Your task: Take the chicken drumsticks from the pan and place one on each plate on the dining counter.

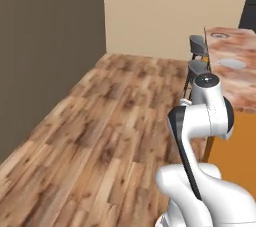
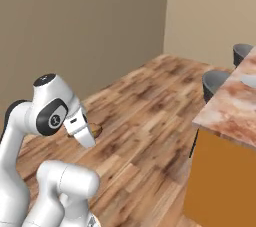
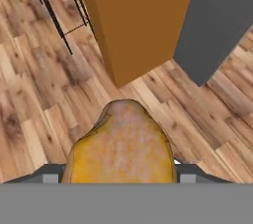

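From the left base camera, the white arm folds upright beside the dining counter (image 1: pixel 235 88), where two plates (image 1: pixel 233 64) lie; two stools (image 1: pixel 198 46) stand along it. From the right, the gripper (image 2: pixel 89 133) points down over wooden floor (image 2: pixel 145 116), jaws clamped on a chicken drumstick (image 2: pixel 95 130). The hand camera shows the drumstick (image 3: pixel 123 144) between the fingertips, the counter's orange panel (image 3: pixel 138 25) ahead.

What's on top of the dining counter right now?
On the dining counter, two plates: a pale one nearer, a dark-rimmed one farther. Both look empty. The counter's right part is out of frame.
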